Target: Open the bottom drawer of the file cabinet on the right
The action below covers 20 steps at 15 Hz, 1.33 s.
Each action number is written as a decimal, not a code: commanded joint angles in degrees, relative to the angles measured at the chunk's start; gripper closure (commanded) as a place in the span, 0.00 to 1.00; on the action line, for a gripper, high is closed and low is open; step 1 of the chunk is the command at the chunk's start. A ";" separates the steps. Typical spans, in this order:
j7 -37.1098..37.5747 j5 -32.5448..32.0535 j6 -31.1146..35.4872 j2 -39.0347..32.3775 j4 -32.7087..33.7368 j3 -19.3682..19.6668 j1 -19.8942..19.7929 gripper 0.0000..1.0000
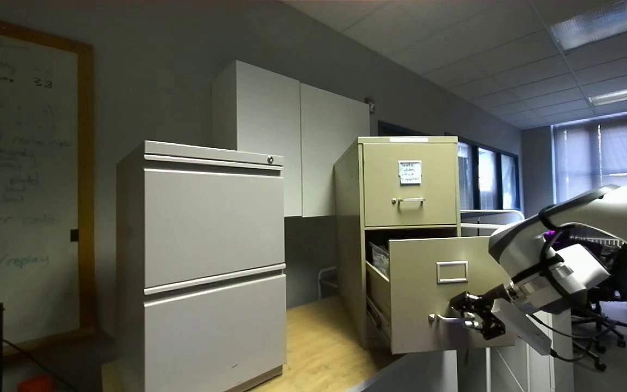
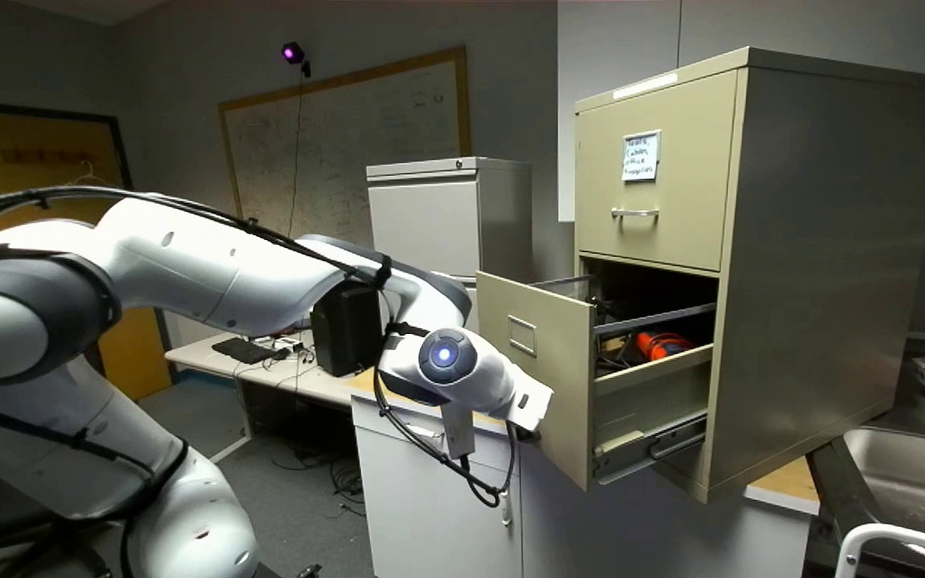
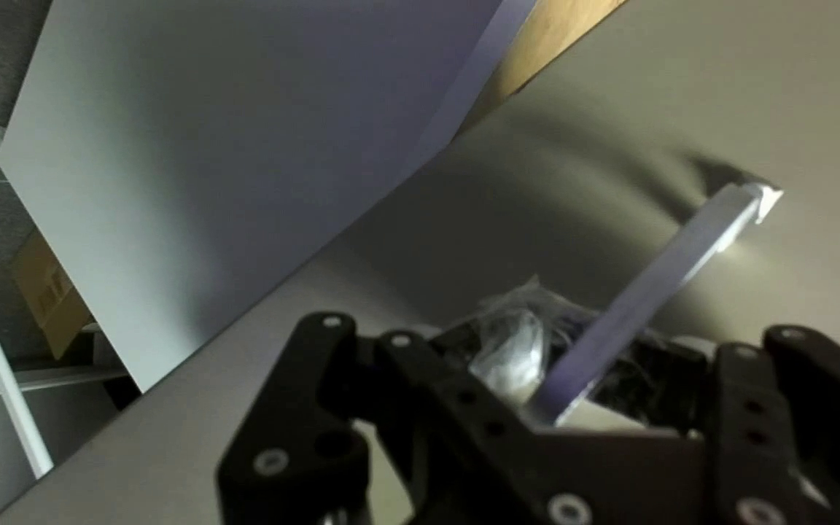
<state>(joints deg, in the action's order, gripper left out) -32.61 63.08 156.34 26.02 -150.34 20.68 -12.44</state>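
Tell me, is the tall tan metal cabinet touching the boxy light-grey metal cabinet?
Apart. In an exterior view, yellowish wooden countertop shows between the tan cabinet and the grey cabinet.

Bottom drawer [image 1: 419, 296] sticking out of the file cabinet [image 1: 381, 190], gripper [image 1: 471, 319] right in front
So in an exterior view the other cabinet [image 1: 213, 223] is off to the left, whiteboard [image 1: 25, 174] further left, wall cupboard [image 1: 270, 136] up behind both cabinets, sink [image 2: 904, 466] just beside the file cabinet.
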 commanded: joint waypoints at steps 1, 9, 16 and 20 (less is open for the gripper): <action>0.60 -4.00 0.54 3.22 -10.65 -2.83 -1.58 0.98; -5.66 5.54 4.28 0.76 -9.21 -7.38 -3.81 0.26; -18.00 34.42 19.70 8.32 -11.41 -11.98 -0.06 0.00; -26.21 46.13 26.71 10.32 -8.64 -15.39 -0.48 0.00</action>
<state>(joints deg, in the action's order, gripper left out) -52.79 102.04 178.96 32.96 -158.80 7.98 -13.01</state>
